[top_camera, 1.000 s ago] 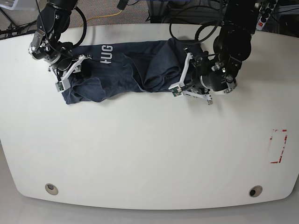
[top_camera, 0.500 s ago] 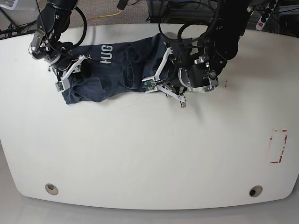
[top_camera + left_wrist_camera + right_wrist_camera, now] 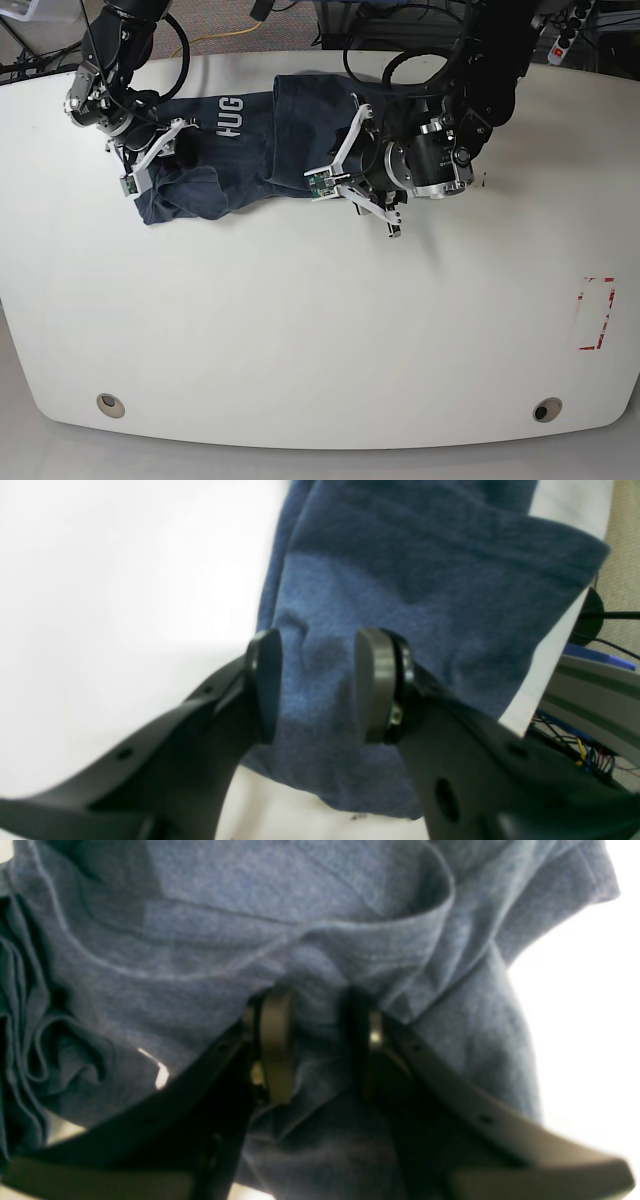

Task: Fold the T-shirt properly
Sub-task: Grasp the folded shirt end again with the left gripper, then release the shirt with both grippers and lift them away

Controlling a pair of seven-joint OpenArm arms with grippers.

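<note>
The dark blue T-shirt point(image 3: 250, 160) lies bunched along the back of the white table point(image 3: 300, 330), with the white letters "HUG" point(image 3: 228, 115) showing. My left gripper point(image 3: 335, 180) is at the shirt's right end, where a layer is folded over toward the middle. In the left wrist view the left gripper point(image 3: 317, 685) has blue cloth point(image 3: 400, 580) lying flat below its pads. My right gripper point(image 3: 150, 165) sits on the shirt's left end. Close up, the right gripper point(image 3: 320, 1050) is shut on a gathered fold of the cloth point(image 3: 250, 940).
A red tape rectangle point(image 3: 597, 313) marks the table at the right. Two round holes point(image 3: 110, 405) point(image 3: 546, 409) sit near the front edge. Cables and a power strip point(image 3: 567, 30) lie beyond the back edge.
My left gripper has swung left with the shirt's right end, folding it over the middle, so the folded layer is now flatter. The right arm has stayed put.
</note>
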